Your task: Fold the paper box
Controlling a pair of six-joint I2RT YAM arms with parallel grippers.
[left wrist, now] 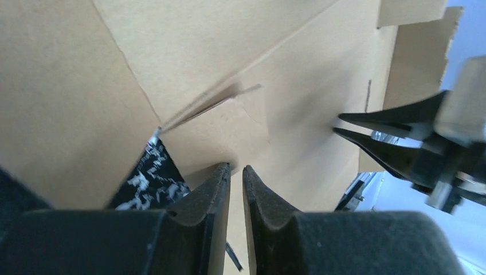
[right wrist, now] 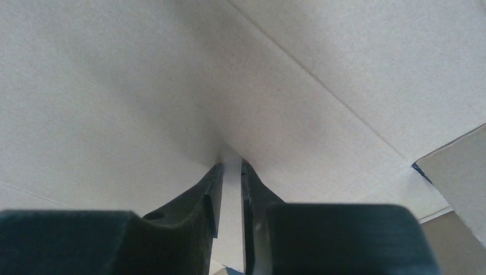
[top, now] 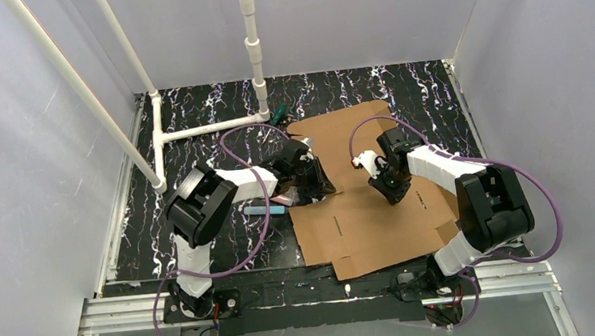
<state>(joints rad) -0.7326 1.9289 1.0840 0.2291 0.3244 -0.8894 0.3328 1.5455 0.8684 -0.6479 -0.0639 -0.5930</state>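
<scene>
Paper box (top: 362, 203), slit in left-wrist and top views

You are looking at a lab test cell, not a home or shop: plain white panels (top: 25, 159) wall in a bench (top: 192, 112) with a black marbled top, an aluminium rail (top: 314, 301) carries two bolted robot arms, and a white plastic pipe frame (top: 193, 130) stands at the back
</scene>
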